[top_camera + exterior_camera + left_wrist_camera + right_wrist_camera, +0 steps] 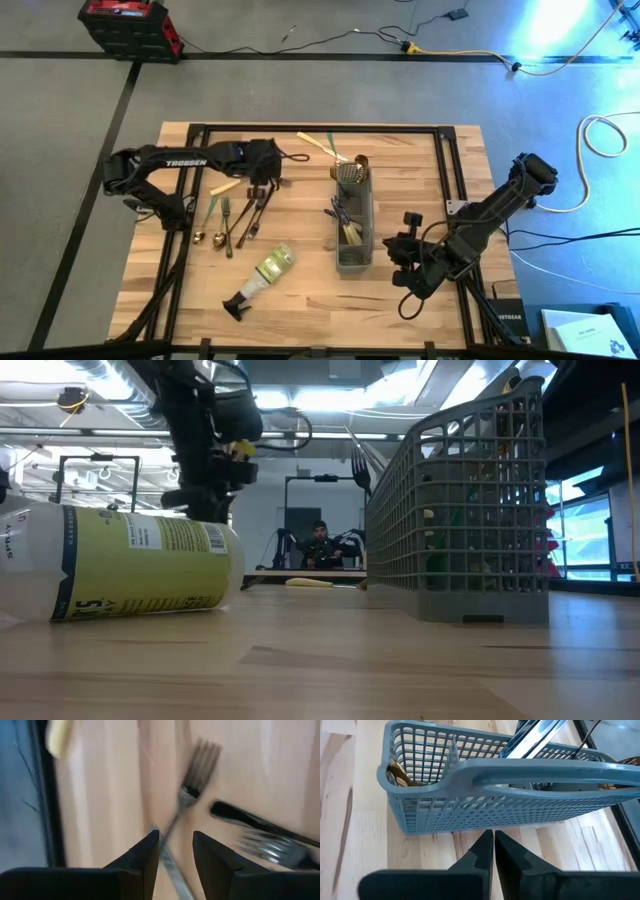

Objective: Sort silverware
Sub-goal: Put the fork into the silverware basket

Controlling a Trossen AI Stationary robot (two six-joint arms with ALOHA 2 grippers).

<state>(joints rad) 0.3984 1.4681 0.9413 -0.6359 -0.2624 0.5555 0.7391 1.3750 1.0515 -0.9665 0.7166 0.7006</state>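
Moving to grip a fork [192,785] by its handle.
Our left gripper [175,852] is part open above it near the table's [300,300] left edge, tines pointing away; right gripper [493,851] waits closed.

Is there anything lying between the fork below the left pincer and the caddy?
Nothing visible. The left pincer has its fingers above a fork, and the bare tabletop runs across to the mesh caddy.
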